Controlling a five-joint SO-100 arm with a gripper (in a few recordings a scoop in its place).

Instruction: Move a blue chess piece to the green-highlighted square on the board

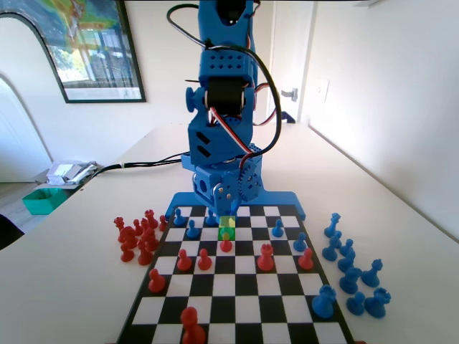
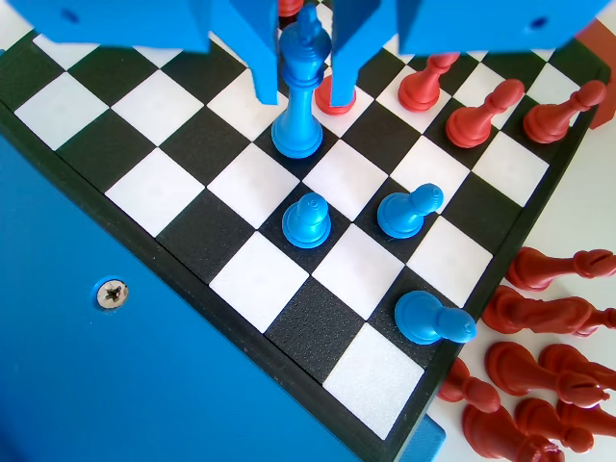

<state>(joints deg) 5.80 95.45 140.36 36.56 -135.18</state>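
Note:
In the wrist view a slim blue chess piece [image 2: 300, 91] with a narrow top stands upright on the board [image 2: 125, 207], its base on a square just short of a red pawn [image 2: 335, 94]. My gripper [image 2: 304, 94] hangs over it with one jaw pressed against each side of its head, shut on it. In the fixed view the gripper [image 1: 226, 209] is low at the board's far end, right above the green-highlighted square [image 1: 227, 228]. Against the blue arm I cannot make the piece out there.
Three blue pawns [image 2: 308, 219] stand close behind the held piece near the board's edge. Red pieces [image 2: 462, 120] stand in front and to the right on the board. Captured red pieces [image 1: 136, 233] lie off the board's left, and blue ones [image 1: 348, 261] off its right, in the fixed view.

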